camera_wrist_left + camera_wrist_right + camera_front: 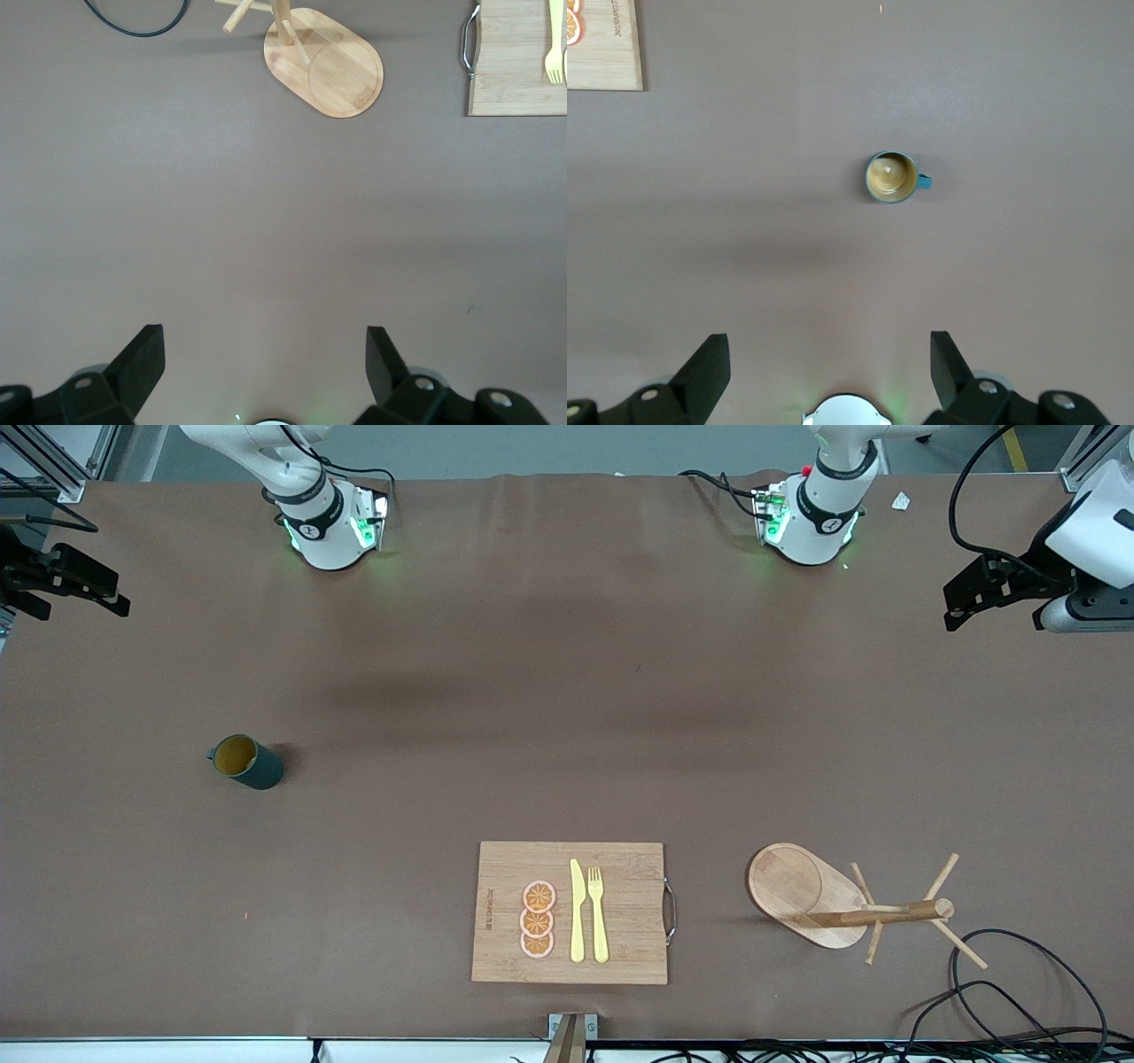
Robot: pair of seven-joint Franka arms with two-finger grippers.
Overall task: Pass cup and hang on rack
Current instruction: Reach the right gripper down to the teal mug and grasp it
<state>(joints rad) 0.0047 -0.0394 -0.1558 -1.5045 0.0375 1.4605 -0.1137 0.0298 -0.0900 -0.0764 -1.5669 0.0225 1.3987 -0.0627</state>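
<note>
- Cup (890, 176), dark teal cylinder with tan inside, stands upright on the brown bench (567, 691), well below the right hand (830, 376); fingers wide, empty.
- Descend straight, straddle the wall, avoiding the handle.
- Left hand (266, 376) waits wide above the bench near the light wooden mug rack (328, 62).

Teal cup (247, 762) upright; rack (828, 900) standing

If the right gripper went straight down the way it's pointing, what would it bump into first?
Probably just the bare table. The right gripper is open and points down at the brown top, and the cup stands off to one side of that line, though depth is hard to judge.
</note>
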